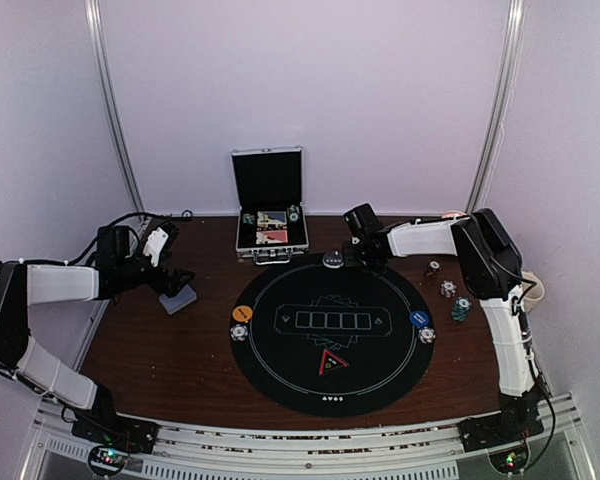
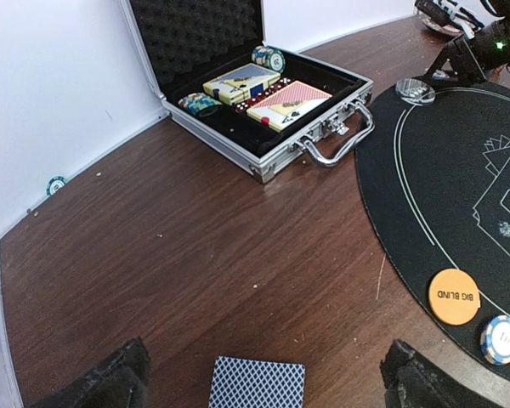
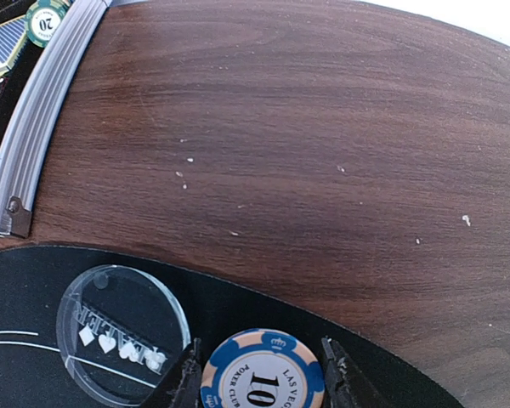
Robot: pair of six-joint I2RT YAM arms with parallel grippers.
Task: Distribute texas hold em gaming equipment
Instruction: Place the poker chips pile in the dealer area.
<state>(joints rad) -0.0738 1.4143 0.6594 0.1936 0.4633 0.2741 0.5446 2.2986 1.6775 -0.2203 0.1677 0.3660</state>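
Closest to us on the right wrist cam is a blue-and-white chip (image 3: 263, 382) marked 10. It's pinched by its rim between the fingers of the right gripper (image 3: 260, 371), over the far edge of the mat (image 3: 34, 280) and right beside the clear dealer puck (image 3: 123, 331). Looks like a proper clamp to us, with both fingers on the striped edge. Chips like this are light, hard and slick on the rim. We'd guess it can swivel or pop out unless the pinch runs across the full diameter.

Over on the other side, the left gripper (image 2: 265, 365) hangs wide open, holding nothing. It hovers well above the deck (image 2: 257, 387) of crosshatch-backed cards lying flat on the table (image 2: 195, 280). Our take is that loose cards slide over each other, so we'd grab the stack square across opposite edges, low down, or the top ones shear off. More chips and card packs sit in the case (image 2: 280, 157), and the orange Big Blind disc (image 2: 453, 296) is already on the mat.
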